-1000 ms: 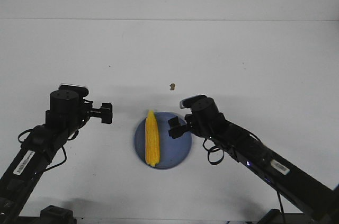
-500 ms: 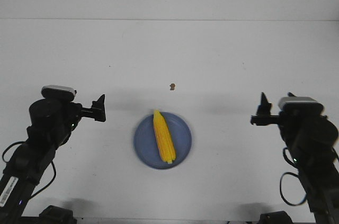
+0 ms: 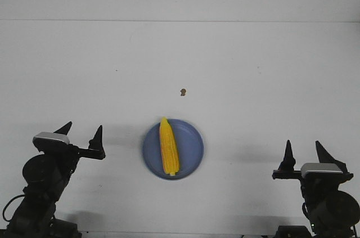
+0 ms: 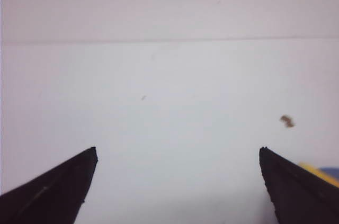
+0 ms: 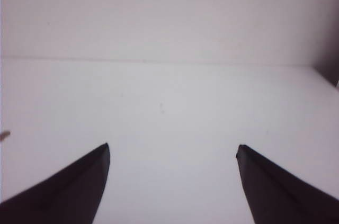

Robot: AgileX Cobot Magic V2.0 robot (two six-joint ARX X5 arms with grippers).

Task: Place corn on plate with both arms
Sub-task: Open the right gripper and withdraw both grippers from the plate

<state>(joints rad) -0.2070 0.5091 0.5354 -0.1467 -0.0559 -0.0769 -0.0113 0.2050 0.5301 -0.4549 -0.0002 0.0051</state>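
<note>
Near front edge of white desk, centre: bright yellow tapered corn cob (image 3: pixel 169 147) lying on round shallow blue plate (image 3: pixel 192 148), pointed end toward back edge. Placement judged complete; nothing evidently left. Left gripper (image 3: pixel 80 137) near front-left corner, right gripper (image 3: pixel 304 156) near front-right corner: both spread wide, empty, touching nothing, well apart from plate.

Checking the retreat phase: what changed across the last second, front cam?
Both arms pulled back from the plate toward the near corners; the left pincer and right pincer now stand open and empty. The corn swung slightly on the plate, from tilted to almost straight. The plate and the brown speck stayed put.
</note>
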